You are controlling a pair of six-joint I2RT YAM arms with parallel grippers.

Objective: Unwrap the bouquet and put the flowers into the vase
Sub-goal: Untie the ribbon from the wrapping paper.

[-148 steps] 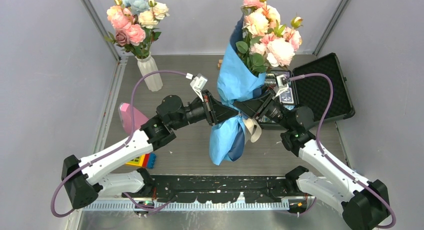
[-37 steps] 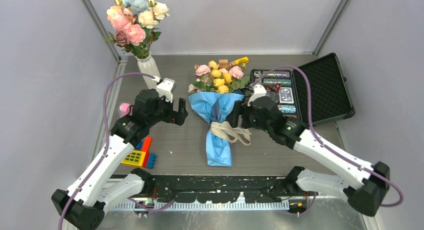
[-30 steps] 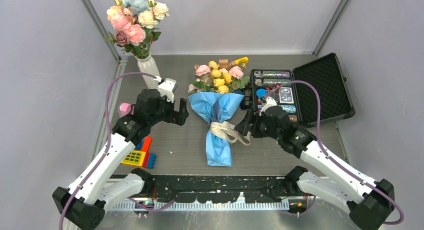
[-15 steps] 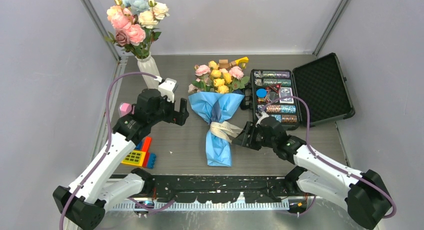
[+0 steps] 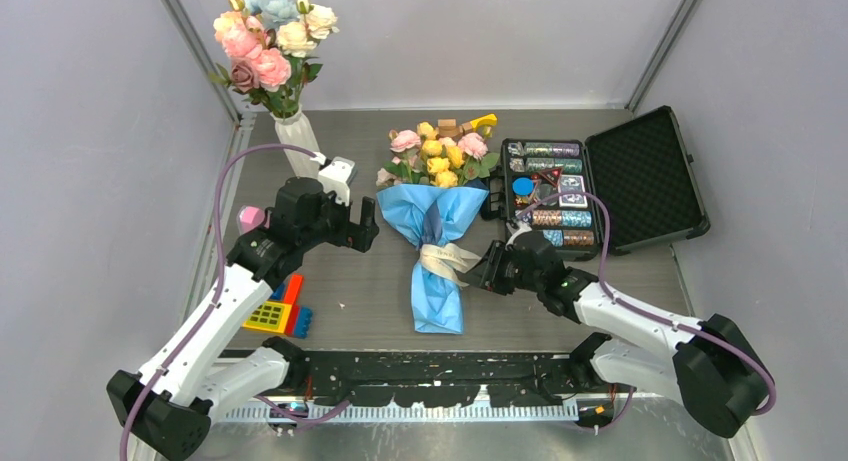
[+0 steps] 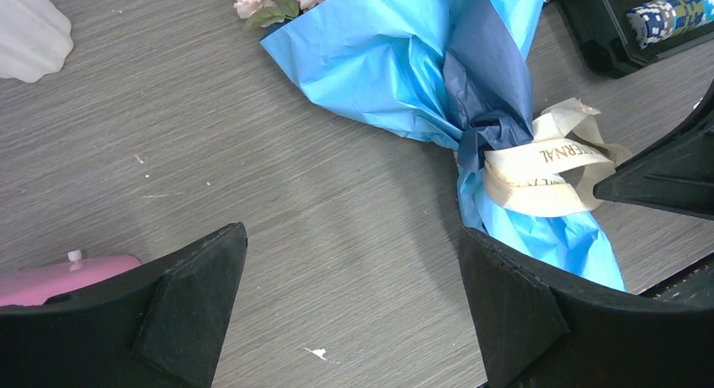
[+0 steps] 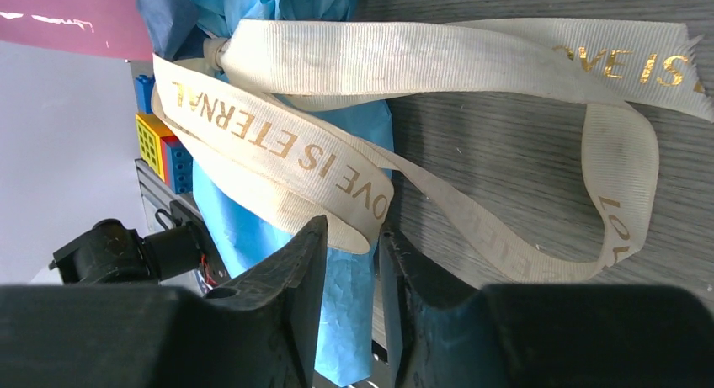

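The bouquet lies flat mid-table in crinkled blue paper. Its flowers, yellow and pink, point to the back. A cream ribbon with gold lettering is tied round the waist, its loops spilling to the right. My right gripper lies low at those loops. In the right wrist view its jaws stand a narrow gap apart, with a ribbon loop's edge at the tips. My left gripper hovers left of the wrap, wide open over bare table. The white ribbed vase stands back left.
Big pink, white and pale-blue blooms fill the vase. An open black case of poker chips sits right of the bouquet. A pink block and coloured bricks lie left. Small wooden blocks sit behind the flowers.
My right gripper has come forward and down from beside the wrap to the ribbon loops, and its jaws have narrowed. The left arm has moved away to the left, and the bouquet, held up between the grippers before, now lies flat on the table.
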